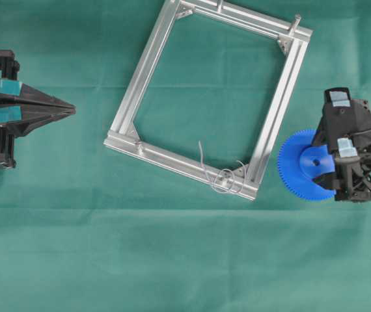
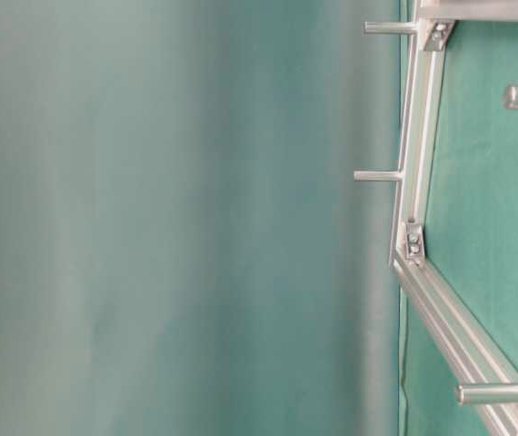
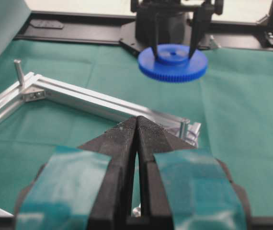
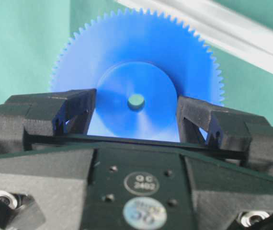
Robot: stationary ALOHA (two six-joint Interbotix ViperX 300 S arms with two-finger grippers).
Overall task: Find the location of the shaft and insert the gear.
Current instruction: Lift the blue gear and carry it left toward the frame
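Gear [image 1: 301,166] in bright blue sits clamped by its raised hub between the two fingers [image 4: 62,115] of the right pincer [image 4: 136,111], which press on the hub from either side, leaving the small centre hole showing between them. In the left wrist view the toothed disc hangs level, clear above the green cloth [image 1: 185,260]. From overhead it is near the right edge of the cloth, just beside the lower right corner of the metal frame [image 1: 148,65] and not touching it; most of the disc juts toward the frame, while the hub is partly covered by the pincer body.

On that same lower right corner of the frame stands the shaft [image 1: 225,174], a small grey pin ringed by thin wire loops [image 1: 219,185], near the gear but apart from it. A bare peg [image 1: 296,23] rises from the upper right corner of the frame.

At the left edge of the cloth the left pincer [image 1: 70,109] rests with its tips pressed together and nothing between them, pointing toward the frame and well apart from it.
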